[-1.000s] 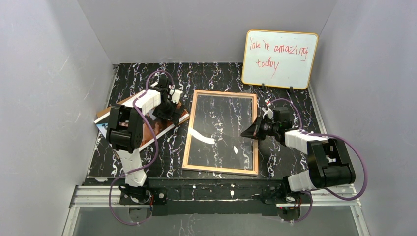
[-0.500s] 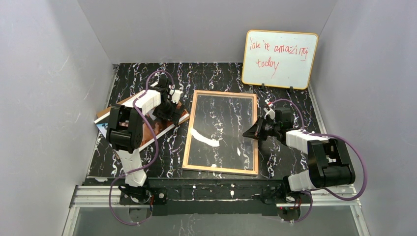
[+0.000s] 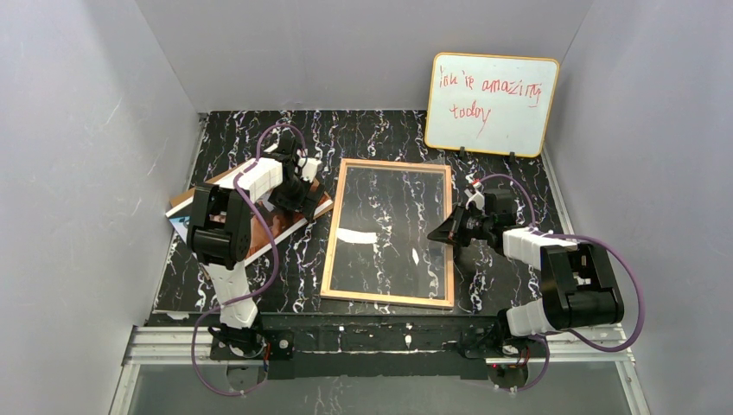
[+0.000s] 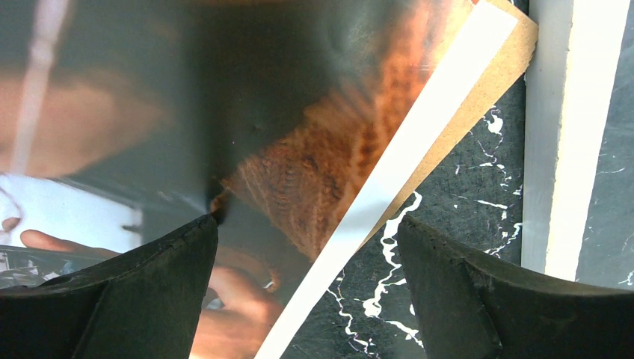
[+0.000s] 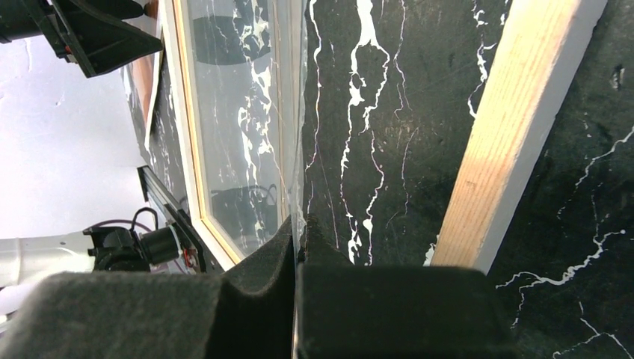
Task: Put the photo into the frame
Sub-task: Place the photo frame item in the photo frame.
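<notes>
I count one photo [image 3: 275, 226], one brown backing board [image 3: 183, 201] under it, one frame [image 3: 331, 233] and one whiteboard [image 3: 493, 104]. At the left the photo lies flat on the board, its long axis running from near-left to far-right. The left gripper [image 4: 306, 284] hangs over its white border with the fingers [image 4: 112, 292] wide apart and nothing between them. The board's right corner is just beside the frame's left rail (I cannot tell if they touch). The frame lies in the middle of the table [image 3: 380, 130], tan side up, long axis near to far. At its right rail the right gripper [image 5: 297, 239] is pressed closed on the edge of the clear pane [image 5: 239, 97]. Bare table shows behind the frame and right of it.
</notes>
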